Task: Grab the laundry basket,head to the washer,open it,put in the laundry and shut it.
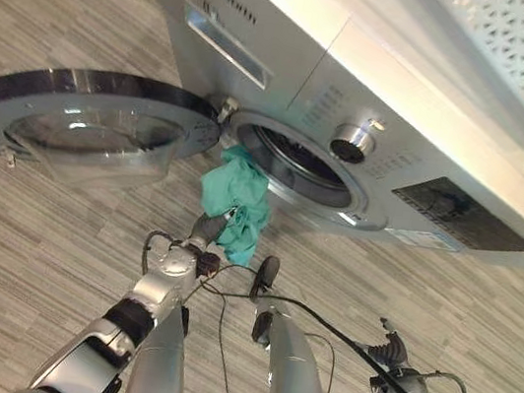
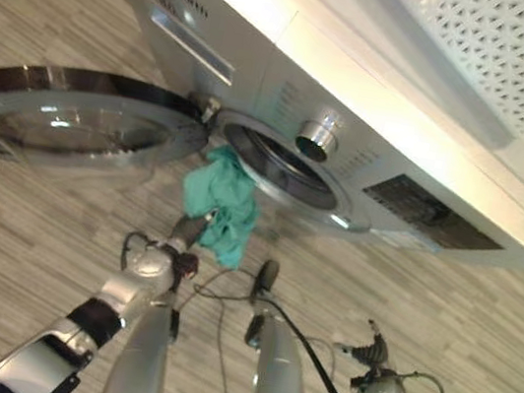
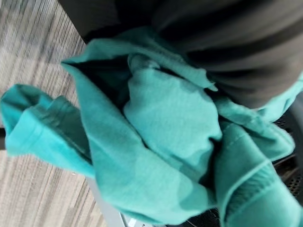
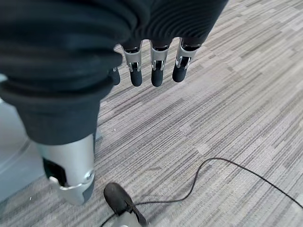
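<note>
washer: door [image 1: 84,124] swung fully open to our left, drum mouth [image 1: 292,166] clear
laundry: teal cloth [image 1: 236,200] hangs just below the drum rim, bunched up, not yet inside
left hand [image 1: 209,228]: under the cloth; in its wrist view fabric hides the fingers, but they grip the cloth
right hand [image 4: 151,66]: idle over the floor [image 4: 227,109], fingers straight and relaxed, holding nothing
step: we lift the bundle over the lower rim and push deep before letting go, so no tail drapes over the seal

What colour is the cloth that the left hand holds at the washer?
The cloth is teal green, plain, without a pattern. It shows best in the left wrist view.
</note>
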